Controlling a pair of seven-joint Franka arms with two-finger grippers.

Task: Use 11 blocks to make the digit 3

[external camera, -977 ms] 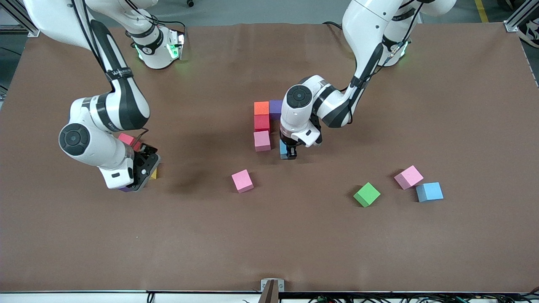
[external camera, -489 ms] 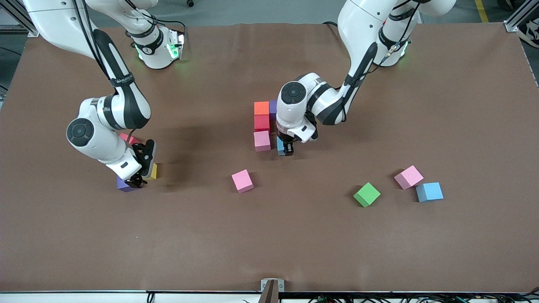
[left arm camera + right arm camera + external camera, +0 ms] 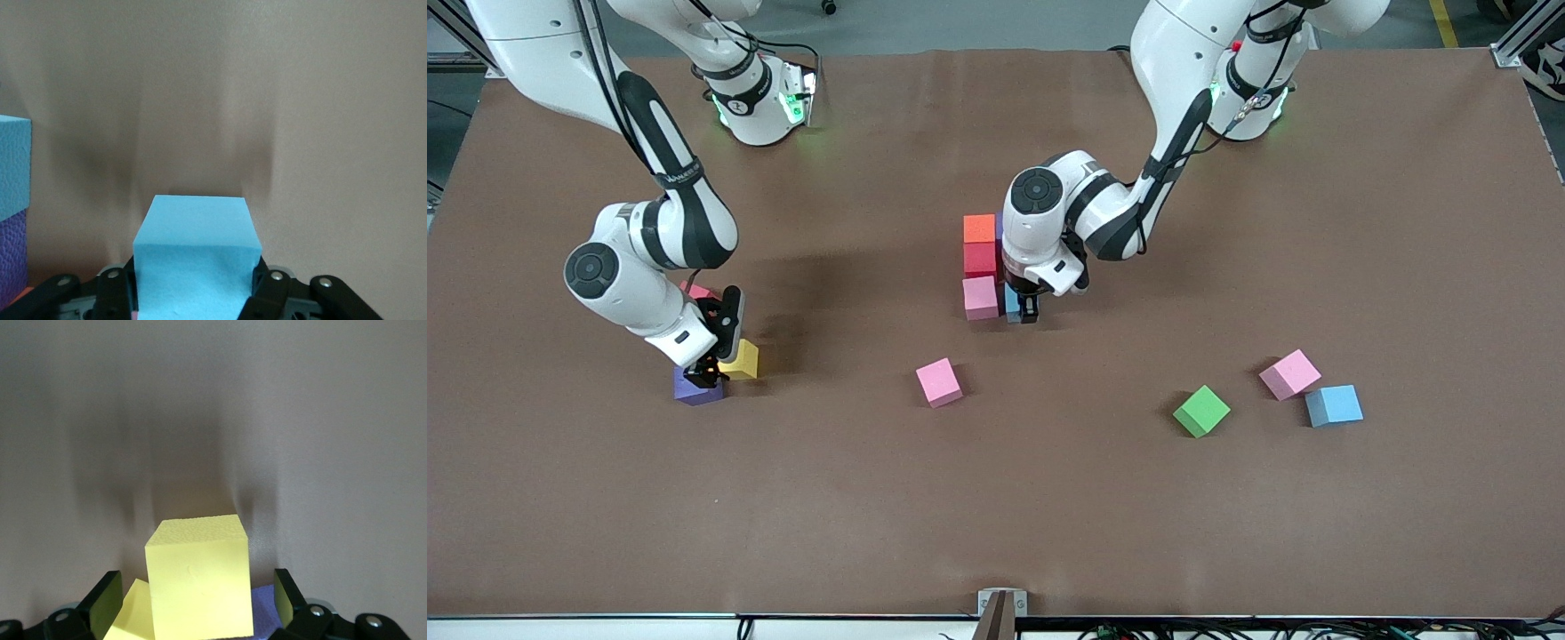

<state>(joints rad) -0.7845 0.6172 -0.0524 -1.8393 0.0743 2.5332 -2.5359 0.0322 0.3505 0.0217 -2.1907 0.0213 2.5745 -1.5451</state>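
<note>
Left gripper (image 3: 1021,311) clamps a blue block (image 3: 195,257) beside the pink block (image 3: 980,298); right gripper (image 3: 713,360) spread wide around the yellow block (image 3: 198,580)

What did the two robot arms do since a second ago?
The left pincer, shut on a blue block, carried it toward the pink block in the column and is now right beside it. The right pincer, open, turned and came down around the yellow block. The loose pink block, green block and the rest stayed put.
</note>
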